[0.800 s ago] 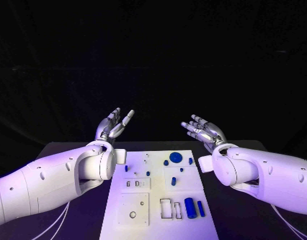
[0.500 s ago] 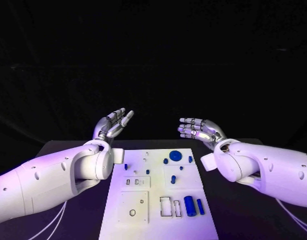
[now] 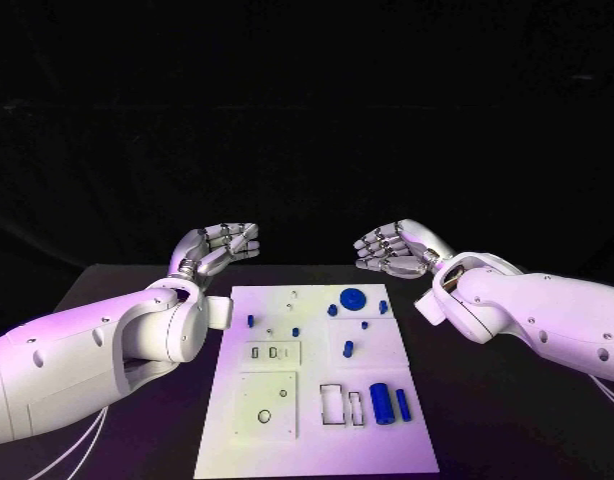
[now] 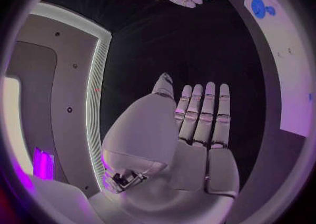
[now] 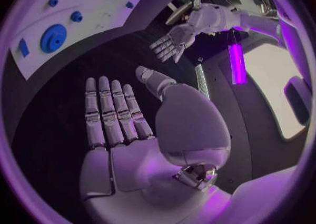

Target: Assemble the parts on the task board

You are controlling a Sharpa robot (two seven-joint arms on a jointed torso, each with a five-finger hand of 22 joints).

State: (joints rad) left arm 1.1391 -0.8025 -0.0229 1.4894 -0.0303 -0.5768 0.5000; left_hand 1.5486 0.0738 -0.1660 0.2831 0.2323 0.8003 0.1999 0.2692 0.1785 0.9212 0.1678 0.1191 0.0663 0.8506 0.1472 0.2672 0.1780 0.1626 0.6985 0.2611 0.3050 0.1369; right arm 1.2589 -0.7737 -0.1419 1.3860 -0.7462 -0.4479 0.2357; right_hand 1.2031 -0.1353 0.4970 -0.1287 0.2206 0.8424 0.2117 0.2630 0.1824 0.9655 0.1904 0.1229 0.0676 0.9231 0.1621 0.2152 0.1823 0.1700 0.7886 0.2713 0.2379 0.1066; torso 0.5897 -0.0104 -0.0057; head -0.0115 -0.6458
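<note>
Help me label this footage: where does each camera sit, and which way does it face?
Head view: on the robot's head, looking down at the task board on the black table; both arms, left hand and right hand show.
Left wrist view: behind the left hand, facing past its open palm toward the board.
Right wrist view: behind the right hand, likewise.
Shared: all three show the round blue disc; each wrist view catches the other hand.

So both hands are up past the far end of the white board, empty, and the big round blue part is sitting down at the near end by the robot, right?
Not quite. The big round blue part lies at the far end of the task board, close to the hands, as the head view shows. The rest holds: the left hand and right hand hover past the far end, holding nothing.
</note>
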